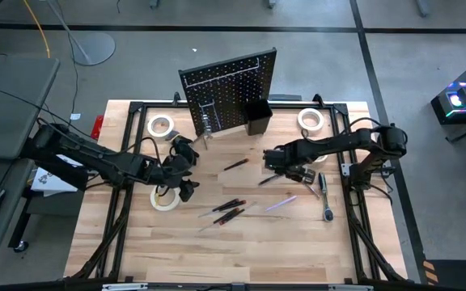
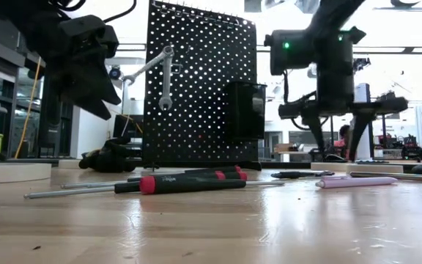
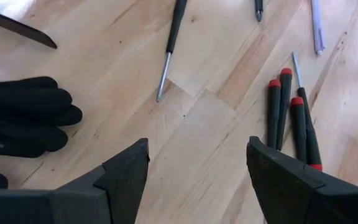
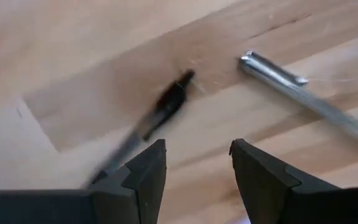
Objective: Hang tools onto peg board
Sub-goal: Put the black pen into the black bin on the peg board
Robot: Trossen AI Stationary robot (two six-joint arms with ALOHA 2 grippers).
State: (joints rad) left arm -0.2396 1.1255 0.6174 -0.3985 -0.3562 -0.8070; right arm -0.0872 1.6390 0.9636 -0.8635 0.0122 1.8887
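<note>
The black peg board (image 1: 229, 85) stands at the table's far side, with a small black bin (image 1: 257, 118) on its front and a silver wrench (image 2: 165, 81) hanging on it. My left gripper (image 3: 197, 162) hovers open above bare wood, beside red-handled screwdrivers (image 3: 288, 112) that lie flat. My right gripper (image 4: 197, 162) points down, open, over a dark pen (image 4: 163, 106) lying on the table, near a silver tool (image 4: 303, 93). A purple pen (image 1: 281, 202) and a ratchet (image 1: 325, 194) lie near the right arm. White tape rolls (image 1: 165, 198) (image 1: 161, 126) (image 1: 311, 120) lie flat.
A black glove-like thing (image 3: 23, 118) lies close to my left gripper. A dark screwdriver (image 1: 235, 164) lies in front of the peg board. Black frame rails (image 1: 128, 145) run along the table's left and right sides. Bare wood stretches toward the near edge (image 1: 241, 259).
</note>
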